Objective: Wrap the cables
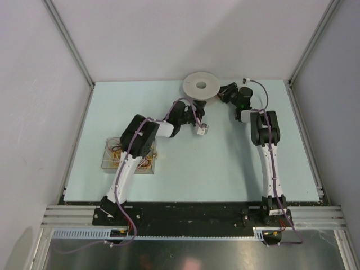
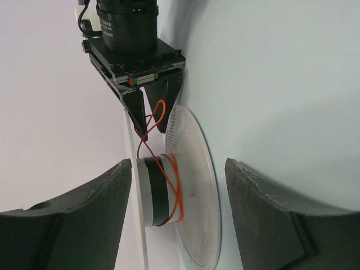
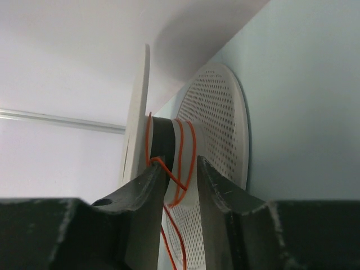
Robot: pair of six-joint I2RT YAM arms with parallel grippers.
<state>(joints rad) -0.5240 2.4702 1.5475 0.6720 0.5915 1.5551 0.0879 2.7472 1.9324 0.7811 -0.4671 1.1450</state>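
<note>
I have the white round perforated plastic spool (image 1: 191, 84) standing at the far edge of the pale blue-green table (image 1: 214, 169), with both arms reaching in on it from either side. A thin orange-red cable (image 2: 178, 188) is looped several times around the spool's hub. It lies partly over a black band (image 2: 160, 191) there, between the perforated flange and the plain solid flange (image 3: 138, 112).

My left gripper (image 2: 177, 174) is spread wide and holds nothing. Its two dark fingers (image 2: 73, 214) sit well apart on either side of the spool, and I see no contact with it.

My right gripper (image 3: 180, 166) is narrow, its fingertips right up at the hub. The free end of the orange-red cable comes off the windings, runs against the inner face of one finger and drops away below. From the left wrist camera the cable forms a small loop between those same fingers. A gap shows between the tips, so I cannot tell whether the cable is actually pinched or only hooked over one finger.

The remaining thin cables (image 1: 114, 151), yellow and orange as far as I can make out, lie in a clear plastic tray (image 1: 107, 160) on the left of the table, partly under my left arm's forearm and well apart from the spool.
</note>
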